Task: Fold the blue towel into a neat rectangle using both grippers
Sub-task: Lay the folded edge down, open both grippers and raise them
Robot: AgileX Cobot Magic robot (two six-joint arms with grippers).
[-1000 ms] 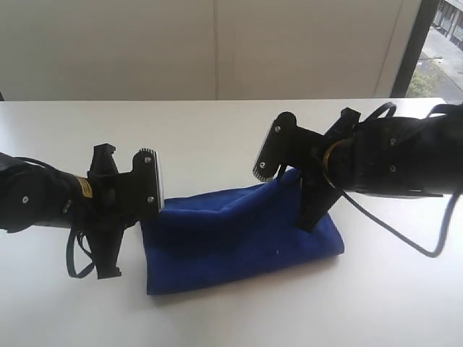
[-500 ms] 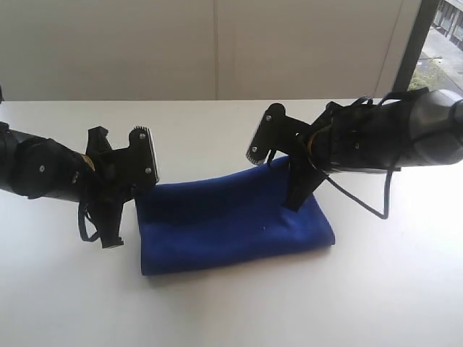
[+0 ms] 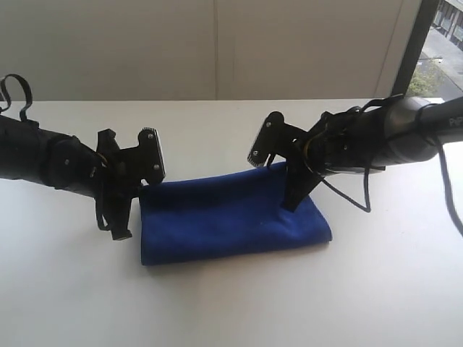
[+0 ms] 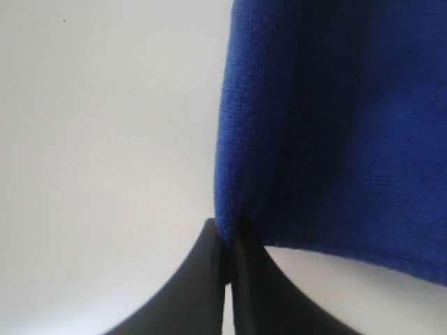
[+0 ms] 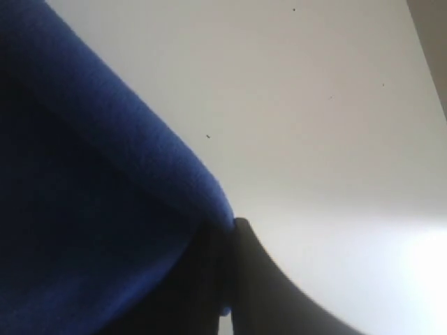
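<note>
Mostly cropped, left gripper (image 4: 228, 246), right gripper (image 5: 231, 234), pinching blue towel (image 3: 231, 224) corners

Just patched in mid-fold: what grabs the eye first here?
The blue towel stands out first, already doubled over into a rough rectangle in the middle of the white table. The left claw is shut on its far left corner and the right claw on its far right corner, with the black arms reaching in from either side.

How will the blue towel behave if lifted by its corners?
Probably floppy: the blue towel creases where the left end effector pinches it and curves softly beside the right end effector. Likely non-slip, given its fuzzy pile.
</note>
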